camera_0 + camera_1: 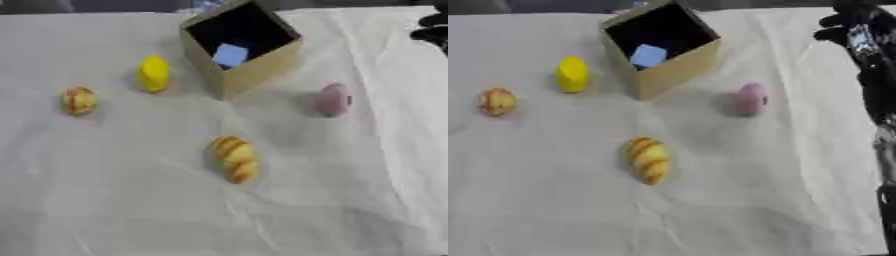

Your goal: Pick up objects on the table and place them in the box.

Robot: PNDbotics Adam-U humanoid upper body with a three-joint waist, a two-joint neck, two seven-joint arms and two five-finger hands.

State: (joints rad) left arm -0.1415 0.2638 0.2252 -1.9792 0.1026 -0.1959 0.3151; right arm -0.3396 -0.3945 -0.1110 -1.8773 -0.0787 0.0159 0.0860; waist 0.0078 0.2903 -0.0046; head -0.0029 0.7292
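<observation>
Striped bun-shaped piece (234, 159): nearest item, near centre of the table (105, 210), long axis running near-to-far with its far end leaning to the left.

Pink rounded piece (751, 99): right of centre, just right of and nearer than the box (677, 70). Judged the likely next pick, being the item closest to the right side.

Yellow piece (154, 73): upright, just left of the box, not touching it.

Small round striped piece (79, 100): far left, well apart from the rest.

Box: far centre, open top turned corner-on, 1 pale blue block (231, 54) already inside. 4 items remain on the cloth.

Right robot hand (857, 30): dark, at the far right edge, with its arm running down the right border. The pink piece lies left of and nearer than it, well apart, with bare cloth between. Its fingers are open.

Left robot hand: not seen in either view.
</observation>
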